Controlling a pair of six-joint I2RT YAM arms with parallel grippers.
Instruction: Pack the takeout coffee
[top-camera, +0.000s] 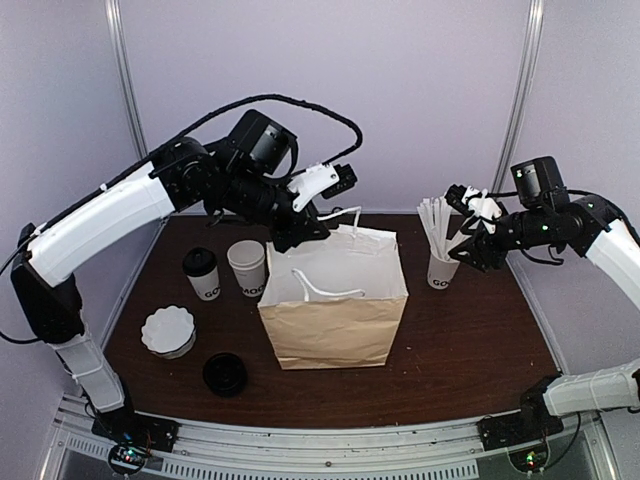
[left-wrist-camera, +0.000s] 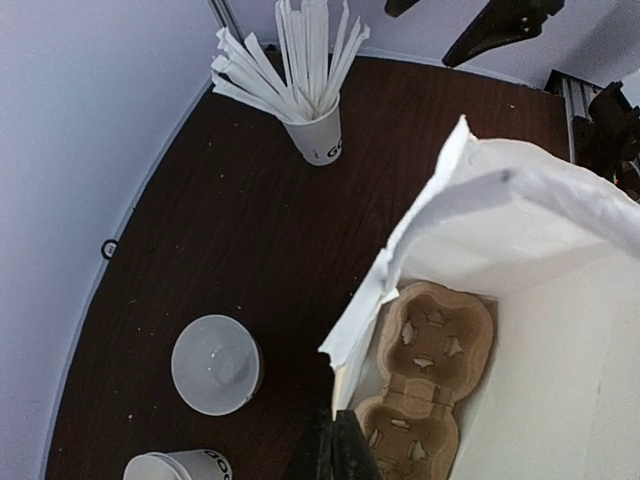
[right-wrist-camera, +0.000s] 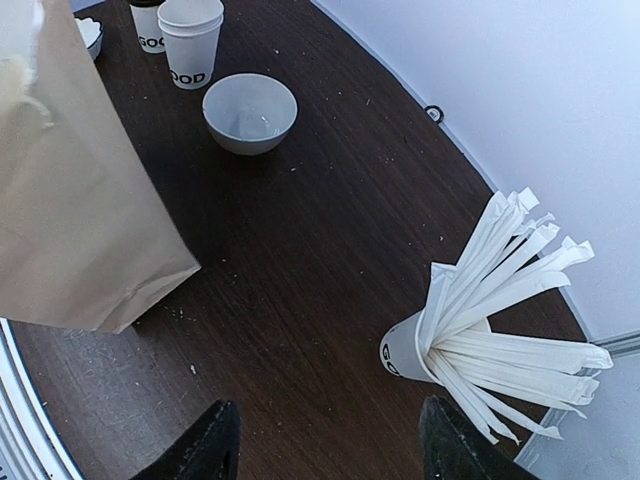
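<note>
Left end effector (left-wrist-camera: 333, 440): jaws fully closed, pinching the white rim of the paper bag (top-camera: 335, 310) at its far left corner.
Right end effector (right-wrist-camera: 335, 455): jaws moderately wide and holding nothing, hovering over bare tabletop (top-camera: 470, 340) just beside the stick cup (right-wrist-camera: 405, 350).
Paper bag: upright at the middle of the tabletop, brown outside and white inside, with its mouth open. Its far wall is creased in the left wrist view.
Cup carrier (left-wrist-camera: 430, 370): brown moulded pulp tray lying flat on the bag's floor, its wells unfilled.
Stick cup: white printed cup tilted in the right wrist view, holding a fan of white paper-wrapped sticks. It stands to the right of the bag.
Takeout coffee (top-camera: 202, 274): upright on the tabletop to the left of the bag and outside it, with its black lid on. It is touched by neither end effector.
Lidless cup (top-camera: 247, 266): white, with the same print, standing just beside the takeout coffee on the bag side.
White bowl (left-wrist-camera: 215, 365): on the tabletop behind the bag, near the two cups.
Fluted white dish (top-camera: 168, 332): in front of the takeout coffee, toward the near left.
Loose black lid (top-camera: 225, 373): flat on the tabletop, just right of the fluted dish.
</note>
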